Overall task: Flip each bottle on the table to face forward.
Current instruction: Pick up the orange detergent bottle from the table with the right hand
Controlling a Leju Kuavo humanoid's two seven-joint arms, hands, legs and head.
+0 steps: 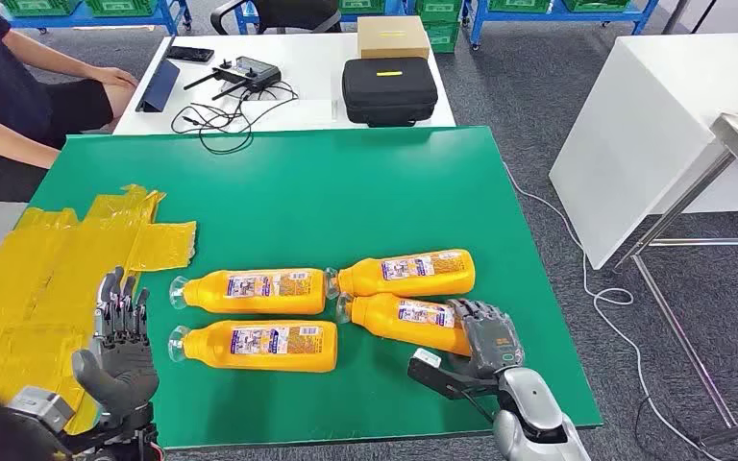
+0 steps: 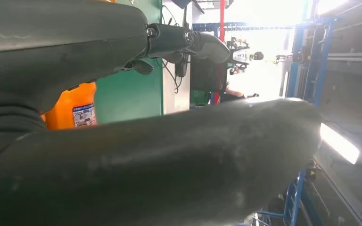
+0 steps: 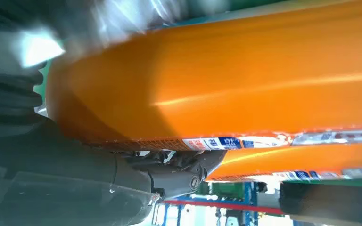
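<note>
- Gripping step: the near-right bottle (image 1: 411, 321), beside the green mat's (image 1: 365, 192) front edge, is clasped by the right hand (image 1: 485, 336).
- Left hand (image 1: 120, 346) is held empty, fingers spread.
- Next, no roll is judged needed.

An orange bottle (image 3: 226, 80) lies close against the lens, its smooth side catching a long bright streak of light. Along one edge of it runs the printed label (image 3: 231, 142) (blue and white, the lettering too blurred to read). The right hand (image 3: 122, 179) is wrapped around the bottle's end, its grey cover and dark fingers (image 3: 188, 172) pressed to the plastic. A second orange bottle (image 3: 301, 162) lies just beside the first, on the green surface (image 3: 330, 186).
</note>
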